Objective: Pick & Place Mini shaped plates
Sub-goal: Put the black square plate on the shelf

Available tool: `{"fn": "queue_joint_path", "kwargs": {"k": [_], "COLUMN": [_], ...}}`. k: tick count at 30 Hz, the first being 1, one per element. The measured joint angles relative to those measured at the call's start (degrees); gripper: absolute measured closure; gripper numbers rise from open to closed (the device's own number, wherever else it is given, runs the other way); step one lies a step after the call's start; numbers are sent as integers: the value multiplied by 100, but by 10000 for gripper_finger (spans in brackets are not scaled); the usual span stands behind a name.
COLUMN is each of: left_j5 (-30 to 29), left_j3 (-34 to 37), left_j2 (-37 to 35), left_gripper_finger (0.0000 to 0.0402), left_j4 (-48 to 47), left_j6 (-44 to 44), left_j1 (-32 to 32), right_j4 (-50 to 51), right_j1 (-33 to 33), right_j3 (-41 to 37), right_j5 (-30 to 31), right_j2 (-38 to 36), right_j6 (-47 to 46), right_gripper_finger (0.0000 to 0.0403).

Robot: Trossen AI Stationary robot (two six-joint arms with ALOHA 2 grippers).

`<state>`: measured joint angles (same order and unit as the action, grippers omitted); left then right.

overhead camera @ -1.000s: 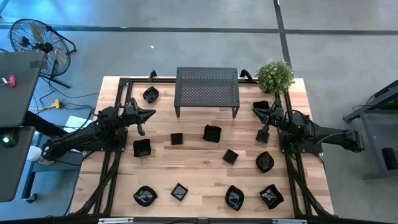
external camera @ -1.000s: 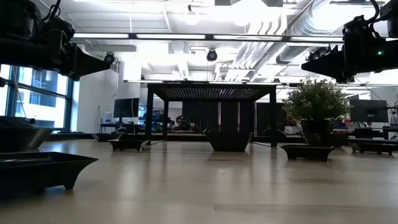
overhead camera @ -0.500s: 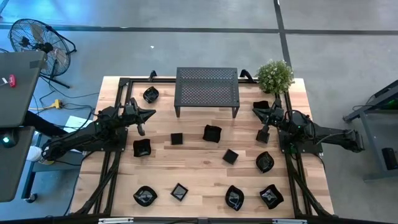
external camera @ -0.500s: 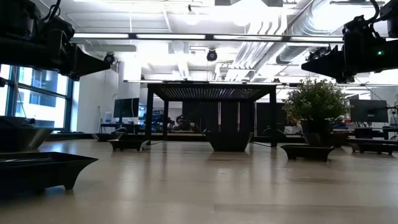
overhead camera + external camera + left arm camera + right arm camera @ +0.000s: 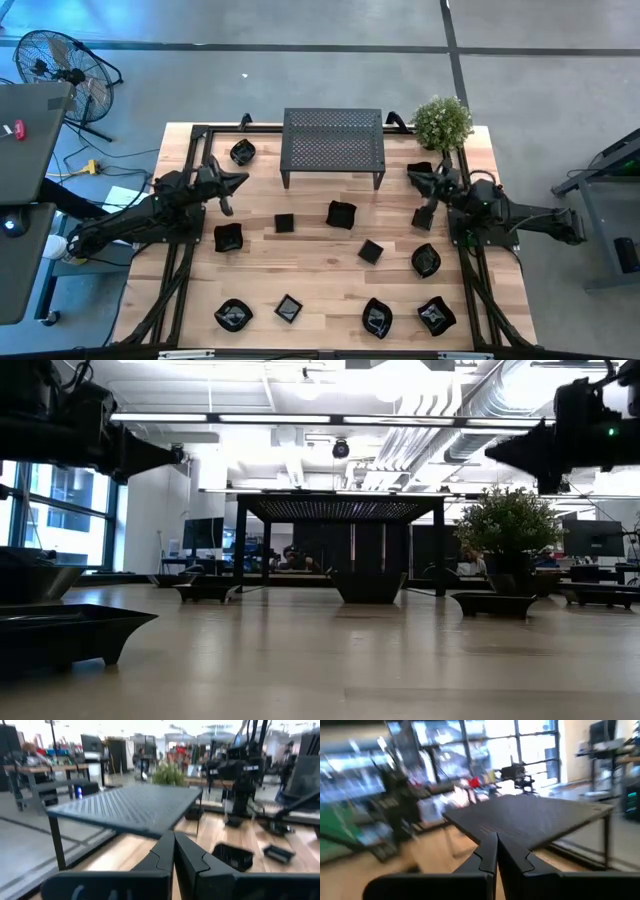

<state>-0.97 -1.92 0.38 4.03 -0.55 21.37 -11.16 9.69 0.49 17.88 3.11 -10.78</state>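
Black mini shaped plates dot the wooden table as both closed, empty grippers, left gripper and right gripper, flank the perforated rack in a bright workshop.

open-plan robotics lab: exposed ceiling ducts, desks, monitors.

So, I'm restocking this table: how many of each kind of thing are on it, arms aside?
Mini black plates: 12
Perforated rack: 1
Potted plant: 1
Total: 14
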Motion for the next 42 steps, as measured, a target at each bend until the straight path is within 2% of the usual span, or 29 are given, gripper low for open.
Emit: {"fn": "queue_joint_path", "kwargs": {"k": [4,6,8,11,16,23,28,33,38,42], "left_j5": [-8,-20,-56,-223,-323,-465,-609,-610,-618,-625], "left_j3": [-1,-13,-14,-21,-29,-34,-34,-34,-34,-49], "left_j2": [2,-1,0,0,3,20,25,24,24,24], "left_gripper_finger": [400,400,400,400,400,400,401,401,401,401], "left_j4": [251,317,329,352,392,270,-74,-208,-335,-530], "left_j6": [-153,-400,-686,-1263,-2359,-2526,-2526,-2528,-2528,-2442], "left_j1": [0,0,0,0,0,0,0,0,0,0], "right_j4": [-965,-1364,-1255,-566,993,3238,3504,3386,2953,3050], "right_j1": [4,4,0,-82,-526,-1330,-1581,-1664,-1621,-1491], "right_j3": [0,12,179,679,2014,3709,3980,3985,3988,3995], "right_j5": [425,247,-27,-187,-203,-788,-1806,-2622,-2742,-2751], "right_j2": [67,134,277,709,2032,4185,5503,6599,7463,7937], "right_j6": [-958,-1017,-1250,-1761,-2261,-3487,-4430,-4623,-4540,-3896], "right_gripper_finger": [400,401,401,402,402,402,399,357,291,257]}}
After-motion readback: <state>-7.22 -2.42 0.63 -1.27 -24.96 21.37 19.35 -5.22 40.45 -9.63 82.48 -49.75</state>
